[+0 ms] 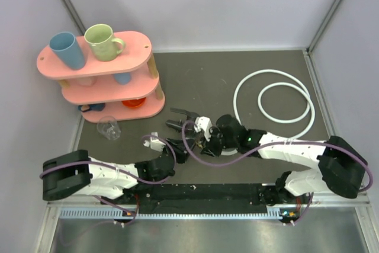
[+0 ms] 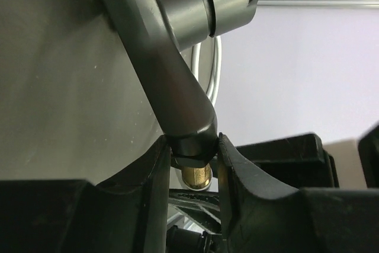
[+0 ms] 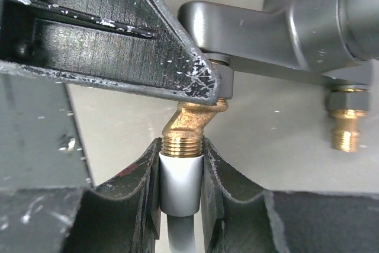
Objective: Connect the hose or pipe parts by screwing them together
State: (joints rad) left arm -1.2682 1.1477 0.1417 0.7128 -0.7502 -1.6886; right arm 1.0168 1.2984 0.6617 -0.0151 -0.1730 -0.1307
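Brass end (image 3: 185, 124): braced tap fitting (image 2: 172, 81) in clamped left gripper (image 2: 193, 149) | pinched hose nut (image 3: 180, 188) in right gripper (image 3: 181, 164), aligned for threading

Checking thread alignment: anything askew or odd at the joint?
Nothing stands out. Right wrist view: the hose end, held between the right fingers, meets the brass thread of the tap fitting squarely, both in line. No damage visible.

Hose (image 1: 235, 96): coiled on the table (image 1: 195, 69), right half of the top view; its end sits between my right gripper (image 3: 180, 161) fingers, touching the fitting's thread above.
Tap fitting (image 2: 172, 69): one end between my left gripper (image 2: 192, 152) fingers, lower centre.
Rack (image 1: 95, 66): upper left, two mugs (image 1: 70, 50) on top.
Glass (image 1: 109, 127): just below the rack.
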